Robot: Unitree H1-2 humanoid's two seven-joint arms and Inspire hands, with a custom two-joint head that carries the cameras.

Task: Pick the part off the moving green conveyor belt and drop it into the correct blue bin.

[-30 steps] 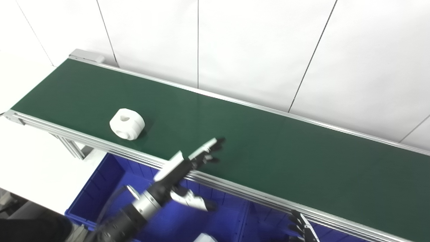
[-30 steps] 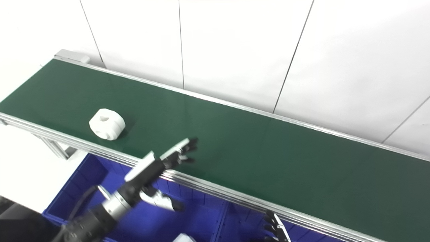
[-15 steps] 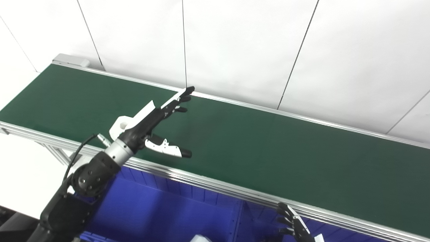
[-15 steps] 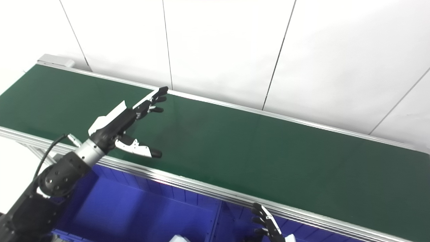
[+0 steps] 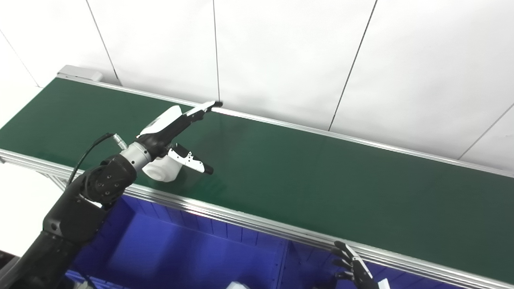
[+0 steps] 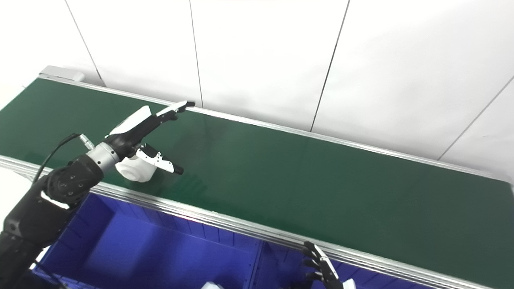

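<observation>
While spread, left hand overhangs part.

My left hand wears a white shell over its back, with white-cased fingers ending in black tips, and a white thumb panel dotted with small dark screws. Behind it sits a silver metal wrist ring, then a black forearm with round bolted joints. A thin black cable loops off the wrist. My right hand shows black fingers edged in white.
</observation>
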